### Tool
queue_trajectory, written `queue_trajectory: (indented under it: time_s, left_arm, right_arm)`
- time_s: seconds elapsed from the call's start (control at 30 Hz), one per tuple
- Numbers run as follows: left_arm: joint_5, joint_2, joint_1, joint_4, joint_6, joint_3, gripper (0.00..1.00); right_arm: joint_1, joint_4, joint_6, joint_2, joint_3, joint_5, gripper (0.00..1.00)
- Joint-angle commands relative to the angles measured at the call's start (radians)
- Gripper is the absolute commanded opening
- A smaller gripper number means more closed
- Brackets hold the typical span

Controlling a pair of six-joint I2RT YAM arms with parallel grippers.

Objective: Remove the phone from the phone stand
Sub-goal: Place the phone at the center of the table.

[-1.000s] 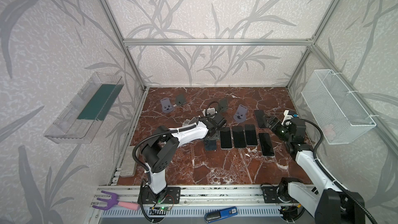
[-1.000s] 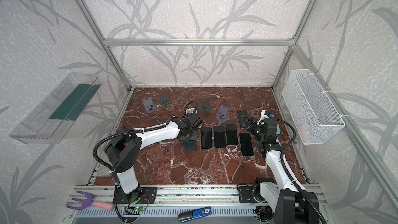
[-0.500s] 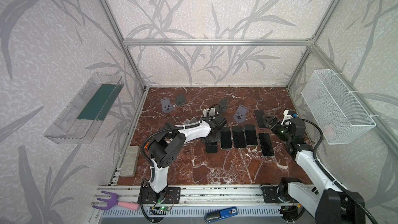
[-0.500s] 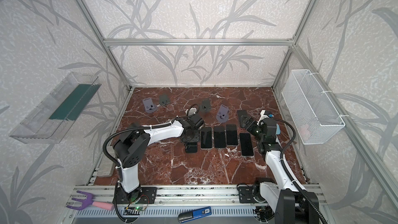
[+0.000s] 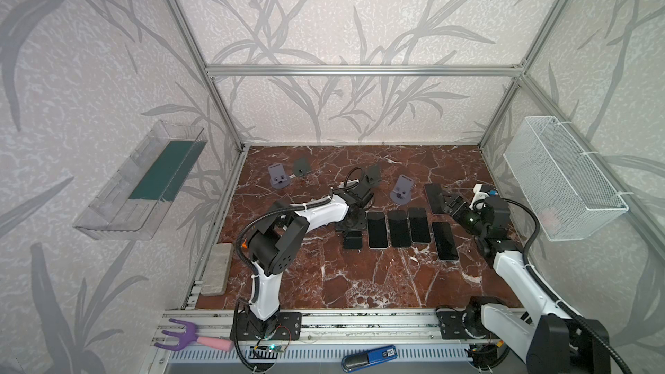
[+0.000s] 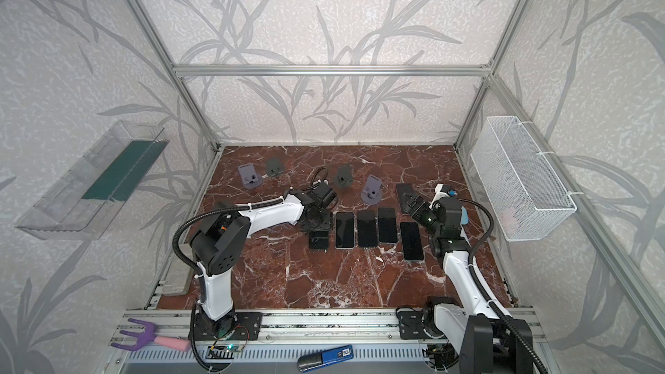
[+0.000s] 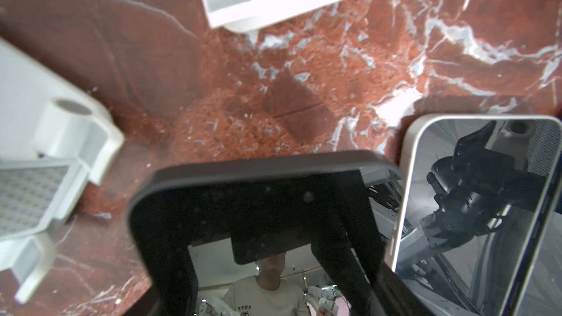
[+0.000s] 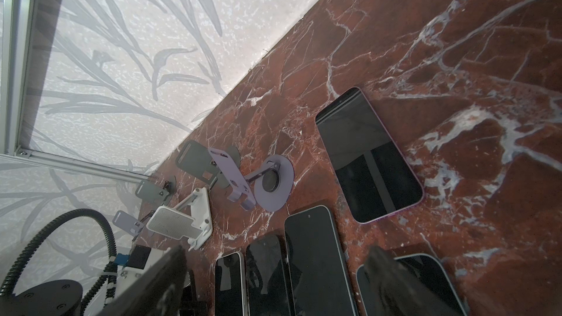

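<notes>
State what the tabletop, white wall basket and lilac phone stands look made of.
Tabletop: red marble or marble-look sheet, glossy; white veins, glare. White wall basket: painted wire mesh; see-through grid. Lilac phone stands: probably matte plastic; even colour, no shine.

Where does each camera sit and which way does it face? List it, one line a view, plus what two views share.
Top views: high at the front, looking down toward the back wall; both arms show, left gripper, right gripper.
Left wrist: on the left arm, facing down at the table, close over a phone; its own gripper not surely seen.
Right wrist: on the right arm, facing across the table to the back wall; its fingers and the left arm show.
Shared: both wrist views show the white stand.
</notes>
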Motion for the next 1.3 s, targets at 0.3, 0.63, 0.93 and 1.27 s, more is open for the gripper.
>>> queue_trajectory:
  time_s: [0.3,0.63,0.93,1.27]
  left_arm:
    - [0.08,0.05,-0.003,0.028,-0.01,-0.032,0.45]
    - [0.112,0.057,-0.001,0.076,-0.028,-0.078,0.52]
    - [0.123,0.043,0.001,0.09,-0.033,-0.113,0.58]
    - [0.172,0.05,0.013,0.098,-0.026,-0.134,0.61]
  right_arm:
    - [0.009,0.008,-0.018,0.016,-0.01,0.009,0.92]
    - [0.009,0.0,-0.028,0.022,-0.007,0.007,0.92]
    - [0.011,-0.007,-0.029,0.043,-0.002,0.009,0.92]
    - [0.012,0.009,-0.013,0.098,-0.001,-0.008,0.92]
